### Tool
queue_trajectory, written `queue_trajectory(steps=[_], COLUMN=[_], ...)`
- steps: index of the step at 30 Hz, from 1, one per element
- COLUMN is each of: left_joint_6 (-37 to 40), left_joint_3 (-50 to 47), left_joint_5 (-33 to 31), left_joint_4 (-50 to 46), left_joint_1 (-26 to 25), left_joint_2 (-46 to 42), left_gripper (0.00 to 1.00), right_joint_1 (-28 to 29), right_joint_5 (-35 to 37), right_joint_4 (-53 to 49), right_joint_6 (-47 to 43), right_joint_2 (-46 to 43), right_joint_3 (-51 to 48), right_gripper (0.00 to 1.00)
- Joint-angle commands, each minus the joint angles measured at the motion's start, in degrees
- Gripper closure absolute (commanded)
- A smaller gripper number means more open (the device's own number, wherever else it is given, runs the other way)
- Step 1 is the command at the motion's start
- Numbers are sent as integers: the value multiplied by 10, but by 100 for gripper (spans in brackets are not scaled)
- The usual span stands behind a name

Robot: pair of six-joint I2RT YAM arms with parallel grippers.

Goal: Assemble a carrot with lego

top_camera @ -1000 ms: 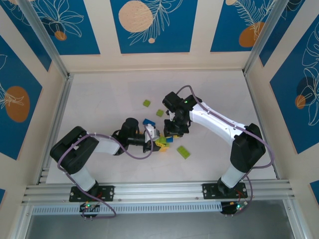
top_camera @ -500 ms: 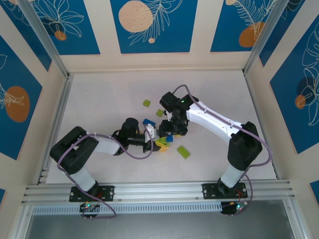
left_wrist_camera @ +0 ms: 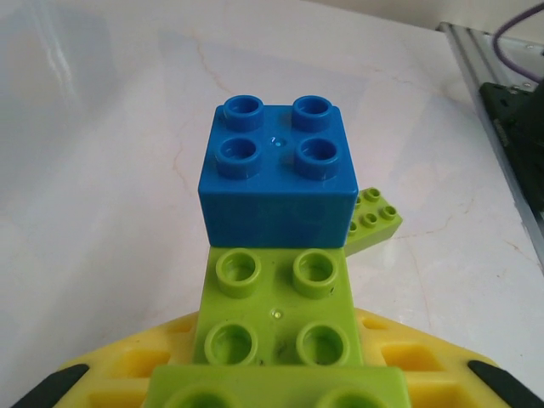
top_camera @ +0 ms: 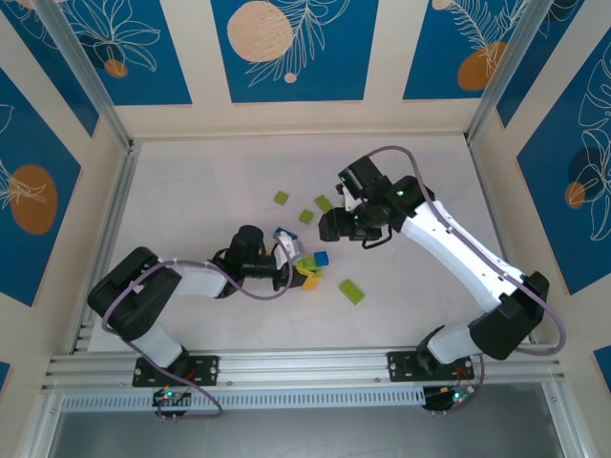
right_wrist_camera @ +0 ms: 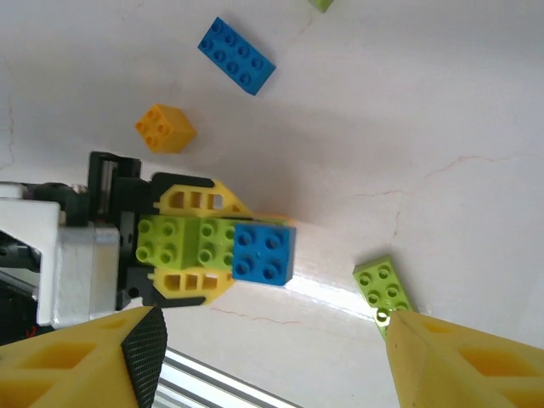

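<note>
A second ago our right hand [top_camera: 329, 227] was down on the lego stack [left_wrist_camera: 272, 314] with its fingers nearly together. Now it has let go, its fingers stand well apart, and it has drawn off toward 1 o'clock of the stack in the top view, holding nothing. The blue brick [left_wrist_camera: 276, 183] it left behind sits studs-up on the far end of the lime bricks, apparently seated square. Our left hand [right_wrist_camera: 187, 242] has not shifted: its yellow fingers are clamped on the lime part of the stack from both sides, holding it low over the middle of the table [top_camera: 191, 191]. We judge that this brick is now joined and the right hand is free to fetch the next piece. An orange brick [right_wrist_camera: 164, 127] lies loose just beside the left hand, and a long blue brick [right_wrist_camera: 236, 55] lies farther off. A lime plate [top_camera: 350, 291] rests at 4 o'clock of the stack. For a carrot the orange seems the likely next pick, though we cannot tell how many pieces the build needs.
</note>
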Motion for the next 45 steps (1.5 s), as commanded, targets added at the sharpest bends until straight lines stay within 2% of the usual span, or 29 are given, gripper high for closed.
queue_trajectory(steps=[1,3,5,8,10,13,15,19,24,32,36,45], left_joint_6=[-41,-82,-90,-78,-95,-131,-138,-135,-129,-141,-135,-104], left_joint_3=[44,54,97,172,219,259,273,303,327,344,385,455], left_joint_5=[-50,-63,-56,-89,-107,-49,-21,-15,18,62,88,83], left_joint_4=[-116,-140,-230,-388,-468,-518,-534,-573,-592,-578,-590,-634], left_joint_1=[3,13,19,30,61,135,176,225,265,337,359,362], left_joint_2=[-58,-83,-98,-109,-107,-99,-94,-59,3,79,129,220], left_gripper=[68,67,67,66,67,67,66,65,61,63,62,62], right_joint_1=[-1,-1,-1,-1,-3,-4,-9,-34,-56,-65,-69,-73], right_joint_5=[-26,-35,-43,-51,-56,-51,-45,-44,-64,-79,-85,-87], right_joint_4=[21,36,48,65,70,68,60,48,44,32,37,45], right_joint_6=[-7,-7,-8,-10,-15,-22,-25,-34,-36,-42,-37,-26], right_joint_2=[-20,-34,-48,-68,-77,-93,-105,-142,-167,-169,-174,-173], right_joint_3=[-41,-62,-81,-104,-113,-115,-113,-108,-118,-126,-140,-168], right_gripper=[30,30,30,30,30,30,30,30,30,30,30,31])
